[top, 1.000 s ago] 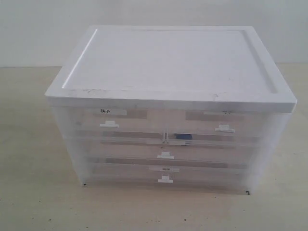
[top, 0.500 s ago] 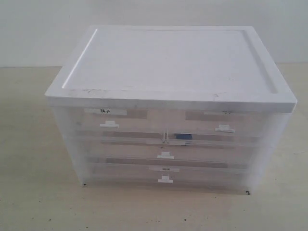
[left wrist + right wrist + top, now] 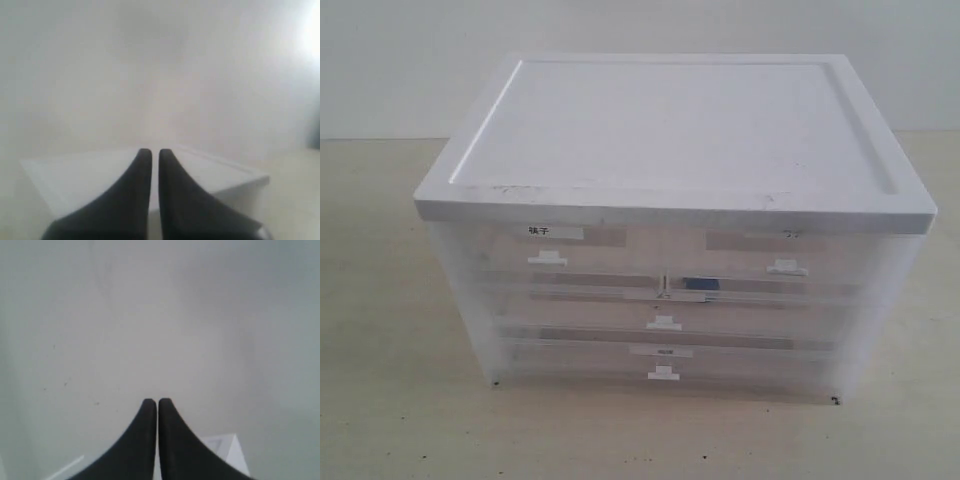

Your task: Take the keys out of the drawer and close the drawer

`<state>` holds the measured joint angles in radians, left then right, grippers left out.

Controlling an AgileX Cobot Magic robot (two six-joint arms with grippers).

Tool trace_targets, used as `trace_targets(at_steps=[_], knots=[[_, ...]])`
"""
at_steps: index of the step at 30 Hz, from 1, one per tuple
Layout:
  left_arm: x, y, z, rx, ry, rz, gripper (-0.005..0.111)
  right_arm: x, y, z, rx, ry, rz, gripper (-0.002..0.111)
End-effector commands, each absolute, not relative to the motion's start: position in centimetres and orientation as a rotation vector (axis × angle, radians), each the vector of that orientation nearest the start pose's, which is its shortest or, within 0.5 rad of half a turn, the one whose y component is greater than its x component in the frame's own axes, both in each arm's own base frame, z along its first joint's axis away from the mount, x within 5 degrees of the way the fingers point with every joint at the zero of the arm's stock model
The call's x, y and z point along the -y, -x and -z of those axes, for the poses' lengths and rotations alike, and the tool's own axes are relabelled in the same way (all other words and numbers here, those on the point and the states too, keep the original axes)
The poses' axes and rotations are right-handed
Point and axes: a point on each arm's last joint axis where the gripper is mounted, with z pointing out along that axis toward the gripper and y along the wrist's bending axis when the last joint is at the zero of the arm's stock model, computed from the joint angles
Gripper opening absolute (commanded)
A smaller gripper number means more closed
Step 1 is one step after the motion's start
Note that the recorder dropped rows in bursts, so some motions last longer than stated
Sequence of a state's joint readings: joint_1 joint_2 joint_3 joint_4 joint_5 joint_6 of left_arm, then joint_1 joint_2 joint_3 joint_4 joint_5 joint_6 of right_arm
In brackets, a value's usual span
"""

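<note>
The drawer (image 3: 663,322), the shallow full-width middle tier with a small white tab handle, sits pushed in flush with the translucent cabinet (image 3: 670,140). A small blue shape (image 3: 698,285) shows dimly through the plastic just above it; this may be the keys' fob, and no metal keys can be made out. Neither gripper appears in the exterior view. In the left wrist view, my left gripper (image 3: 151,151) is shut and empty, hovering away from the cabinet's white top (image 3: 215,172). My right gripper (image 3: 158,401) is shut and empty too, facing a plain pale surface.
Two half-width drawers (image 3: 548,257) (image 3: 786,266) form the top tier, and a labelled full-width drawer (image 3: 663,373) sits at the bottom. The cabinet stands on a pale tabletop (image 3: 390,330) with a white wall behind.
</note>
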<state>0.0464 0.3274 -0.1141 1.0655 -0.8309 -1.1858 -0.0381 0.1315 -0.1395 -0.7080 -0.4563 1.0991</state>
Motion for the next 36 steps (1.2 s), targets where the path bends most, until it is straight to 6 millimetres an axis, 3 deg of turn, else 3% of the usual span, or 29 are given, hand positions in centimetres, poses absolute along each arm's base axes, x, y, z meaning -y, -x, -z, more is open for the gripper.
trace_targets(at_steps=[1, 9, 15, 26, 31, 36], knots=[[6.4, -7.7, -24.8, -1.410, -0.549, 0.692, 0.004, -4.2, -6.9, -27.6, -1.317, 0.206, -0.574, 0.000], [6.8, -8.5, -22.0, -1.470, -0.672, 0.674, 0.004, -5.5, -10.9, -24.4, -1.576, 0.449, -0.597, 0.000], [6.8, -9.0, -21.5, -1.477, -0.687, 0.668, 0.004, -7.0, -11.7, -22.4, -1.610, 0.738, -0.738, 0.000], [7.5, -9.5, -20.9, -1.388, -0.859, 0.713, 0.004, -6.6, -15.0, -19.3, -1.699, 0.687, -0.735, 0.000], [7.4, -10.7, -20.1, -1.383, -0.880, 0.665, 0.004, -6.8, -15.2, -19.1, -1.665, 0.710, -0.758, 0.000], [7.9, -11.4, -18.8, -1.338, -1.019, 0.590, 0.004, -6.6, -15.5, -19.3, -1.636, 0.684, -0.719, 0.000]])
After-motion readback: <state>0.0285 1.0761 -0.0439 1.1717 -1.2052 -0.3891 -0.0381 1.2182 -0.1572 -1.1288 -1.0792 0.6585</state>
